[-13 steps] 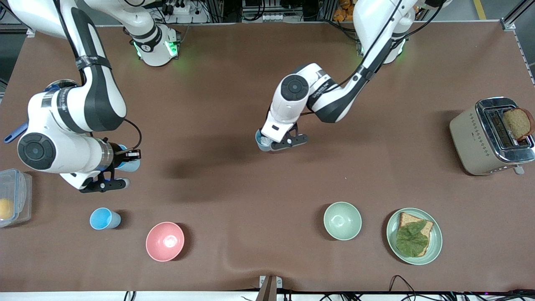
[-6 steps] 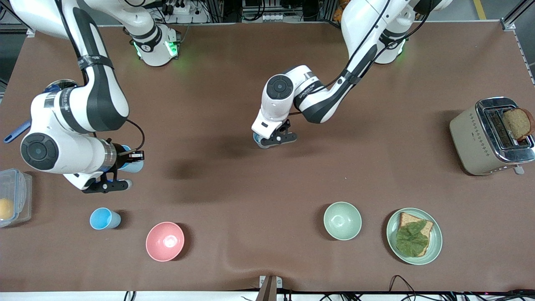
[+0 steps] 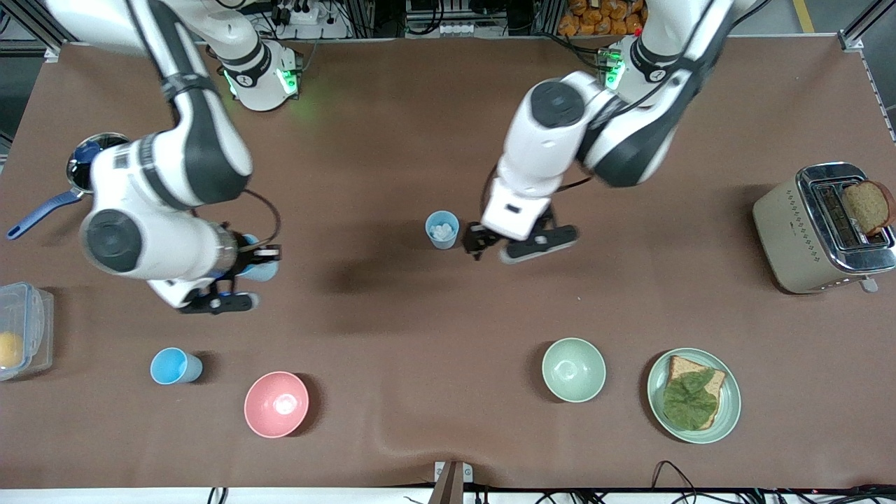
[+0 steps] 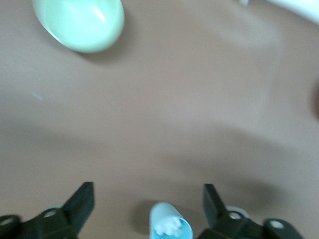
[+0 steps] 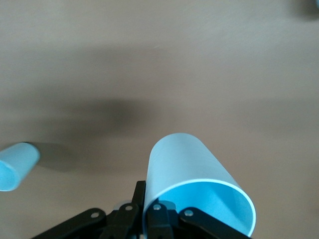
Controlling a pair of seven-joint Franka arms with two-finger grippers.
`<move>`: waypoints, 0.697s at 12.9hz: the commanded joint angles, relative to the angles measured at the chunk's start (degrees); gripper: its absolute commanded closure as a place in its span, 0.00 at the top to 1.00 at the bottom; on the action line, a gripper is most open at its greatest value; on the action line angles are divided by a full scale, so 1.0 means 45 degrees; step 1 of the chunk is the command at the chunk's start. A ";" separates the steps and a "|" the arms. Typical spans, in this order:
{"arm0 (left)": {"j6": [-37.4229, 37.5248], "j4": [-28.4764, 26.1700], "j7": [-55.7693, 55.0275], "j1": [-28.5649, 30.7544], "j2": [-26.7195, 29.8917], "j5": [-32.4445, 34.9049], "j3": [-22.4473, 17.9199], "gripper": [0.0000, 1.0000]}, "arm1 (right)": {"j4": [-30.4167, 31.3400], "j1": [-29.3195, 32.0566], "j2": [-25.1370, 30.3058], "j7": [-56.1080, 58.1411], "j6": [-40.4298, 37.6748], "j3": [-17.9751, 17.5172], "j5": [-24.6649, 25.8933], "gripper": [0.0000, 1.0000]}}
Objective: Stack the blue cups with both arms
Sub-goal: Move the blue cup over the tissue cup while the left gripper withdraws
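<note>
One blue cup [image 3: 442, 229] with white bits inside stands upright mid-table, free of any gripper. My left gripper [image 3: 507, 245] hangs open and empty above the table just beside it, toward the left arm's end. In the left wrist view this cup [image 4: 169, 226] lies below and between the spread fingers [image 4: 82, 204]. My right gripper [image 3: 248, 271] is shut on a second blue cup [image 3: 262, 267], pinching its rim [image 5: 194, 189] and holding it tilted above the table. A third blue cup [image 3: 175, 366] stands nearer the front camera, beside the pink bowl; it also shows in the right wrist view [image 5: 17, 165].
A pink bowl [image 3: 276, 404], a pale green bowl [image 3: 573, 369] and a plate with bread and lettuce [image 3: 693, 395] stand along the near side. A toaster [image 3: 822, 227] is at the left arm's end. A clear container [image 3: 21, 329] and a pan [image 3: 77, 175] are at the right arm's end.
My left gripper opened, let go of the mid-table cup and rose away toward the left arm's end. My right gripper carried its cup a little toward the table's middle.
</note>
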State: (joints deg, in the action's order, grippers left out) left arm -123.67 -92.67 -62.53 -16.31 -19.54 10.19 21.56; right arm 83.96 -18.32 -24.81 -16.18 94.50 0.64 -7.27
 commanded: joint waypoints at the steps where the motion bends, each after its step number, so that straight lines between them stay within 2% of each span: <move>1: 0.1869 -0.0442 0.0745 0.1603 0.1682 0.0334 0.0052 1.00 | -0.0280 -0.1880 -0.0365 -0.3267 -0.0005 0.0150 -0.0180 0.00; 4: 0.3081 -0.0325 0.4705 0.3736 0.2621 -0.0114 0.0170 1.00 | -0.0512 -0.4085 -0.0851 -0.5072 0.0869 0.0189 -0.0006 0.00; 7: 0.4469 -0.0305 0.6662 0.5046 0.3520 -0.0506 0.0150 1.00 | -0.2499 -0.5182 -0.2723 -0.6830 0.1266 0.0170 -0.0026 0.00; 9: 0.4922 -0.0305 0.8010 0.5574 0.3834 -0.0564 0.0014 1.00 | -0.2993 -0.5555 -0.3177 -0.7710 0.1498 0.0170 -0.0045 0.00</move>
State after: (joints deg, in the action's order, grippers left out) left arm -103.23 -92.78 -31.25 6.65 -5.07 8.94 21.33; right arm 76.45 -42.08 -35.14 -47.65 101.99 0.58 -7.25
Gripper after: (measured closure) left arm 0.000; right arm 0.960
